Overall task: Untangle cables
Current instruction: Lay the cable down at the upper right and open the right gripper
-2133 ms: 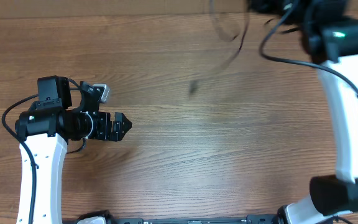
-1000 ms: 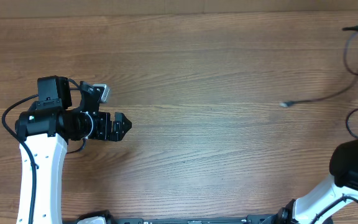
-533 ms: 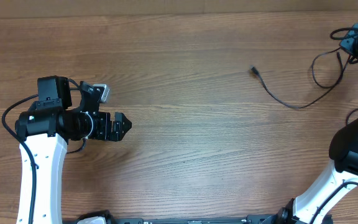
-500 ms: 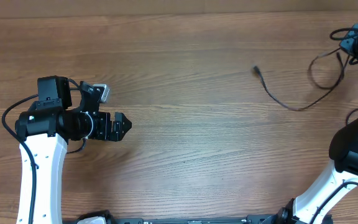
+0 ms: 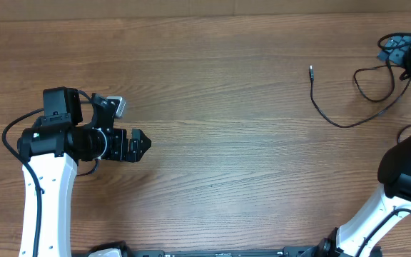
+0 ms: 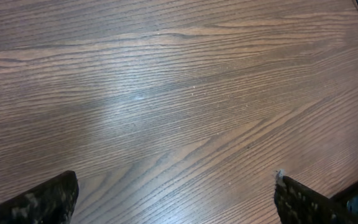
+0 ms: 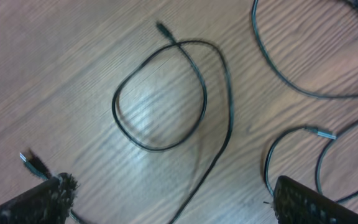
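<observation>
One thin black cable (image 5: pixel 342 124) lies loose on the wooden table at the right, its plug tip (image 5: pixel 311 70) pointing to the far side. My right gripper (image 5: pixel 399 48) hovers at the far right edge, just above that cable's other end. In the right wrist view the cable forms a loop (image 7: pixel 118 121) with a plug (image 7: pixel 161 28), and more cables (image 7: pixel 277 73) lie to its right, one with a silvery tip (image 7: pixel 325 133). The right gripper (image 7: pixel 176 208) is open, holding nothing, with a strand on the table below it. My left gripper (image 5: pixel 145 144) (image 6: pixel 173 208) is open over bare wood, far from the cables.
The table's far edge (image 5: pixel 191 16) runs along the top of the overhead view. The right arm's base (image 5: pixel 405 185) and its thicker wire (image 5: pixel 404 132) stand at the right side. The left arm (image 5: pixel 45 185) occupies the near left corner.
The right gripper has gone from shut to open and let the cable go. The cable has settled on the table, its plug end shifting right. The left arm has not moved.
</observation>
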Motion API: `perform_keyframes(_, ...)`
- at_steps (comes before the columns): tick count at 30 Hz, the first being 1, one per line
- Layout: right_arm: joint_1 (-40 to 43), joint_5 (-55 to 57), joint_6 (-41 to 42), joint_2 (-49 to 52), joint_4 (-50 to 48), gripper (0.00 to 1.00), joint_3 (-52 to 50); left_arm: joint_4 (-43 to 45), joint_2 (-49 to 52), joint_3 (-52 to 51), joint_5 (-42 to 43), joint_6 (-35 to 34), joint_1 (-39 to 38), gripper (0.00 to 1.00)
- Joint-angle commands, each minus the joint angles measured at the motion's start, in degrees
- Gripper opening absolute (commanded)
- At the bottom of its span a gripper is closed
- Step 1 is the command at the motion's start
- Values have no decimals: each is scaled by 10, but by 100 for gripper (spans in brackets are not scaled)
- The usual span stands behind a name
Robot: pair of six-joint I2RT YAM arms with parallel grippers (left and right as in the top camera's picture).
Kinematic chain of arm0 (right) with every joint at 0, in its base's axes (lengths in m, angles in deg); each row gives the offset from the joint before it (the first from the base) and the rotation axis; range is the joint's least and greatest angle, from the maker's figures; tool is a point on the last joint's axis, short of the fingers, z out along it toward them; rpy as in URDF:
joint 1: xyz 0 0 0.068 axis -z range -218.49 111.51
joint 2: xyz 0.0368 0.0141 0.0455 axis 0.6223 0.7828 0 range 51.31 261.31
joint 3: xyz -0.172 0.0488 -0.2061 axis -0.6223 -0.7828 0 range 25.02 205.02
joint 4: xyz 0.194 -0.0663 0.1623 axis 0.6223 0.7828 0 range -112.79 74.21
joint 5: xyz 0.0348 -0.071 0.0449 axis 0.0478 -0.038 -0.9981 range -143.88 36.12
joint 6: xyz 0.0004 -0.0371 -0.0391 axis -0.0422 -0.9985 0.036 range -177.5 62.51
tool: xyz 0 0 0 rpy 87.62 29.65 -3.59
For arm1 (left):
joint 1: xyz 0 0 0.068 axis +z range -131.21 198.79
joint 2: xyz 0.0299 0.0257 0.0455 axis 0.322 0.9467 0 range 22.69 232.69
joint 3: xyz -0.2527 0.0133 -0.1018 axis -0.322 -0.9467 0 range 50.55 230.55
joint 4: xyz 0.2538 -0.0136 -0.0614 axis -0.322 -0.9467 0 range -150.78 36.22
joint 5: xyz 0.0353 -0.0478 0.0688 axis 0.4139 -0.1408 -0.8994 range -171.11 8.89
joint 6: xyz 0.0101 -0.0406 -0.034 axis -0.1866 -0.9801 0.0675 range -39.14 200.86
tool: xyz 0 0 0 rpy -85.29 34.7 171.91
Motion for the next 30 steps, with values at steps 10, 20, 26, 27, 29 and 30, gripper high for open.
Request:
perform_keyframes(10, -9, -156, -50, -2, 80, 100, 2, 0, 1, -2, 0, -8, 0, 100)
perform_keyframes(20, -88, -181, -102, -46, 66, 100, 2, 0, 1, -2, 0, -8, 0, 100)
perform_keyframes(26, -154, -178, -103, -66, 31, 100, 2, 0, 1, -2, 0, -8, 0, 100)
perform_keyframes(27, -163, -178, -103, -66, 25, 100, 2, 0, 1, -2, 0, -8, 0, 100)
perform_keyframes(29, -181, -167, -102, -66, 12, 100, 2, 0, 1, -2, 0, -8, 0, 100)
perform_keyframes(30, -186, -163, -102, -66, 9, 100, 2, 0, 1, -2, 0, -8, 0, 100)
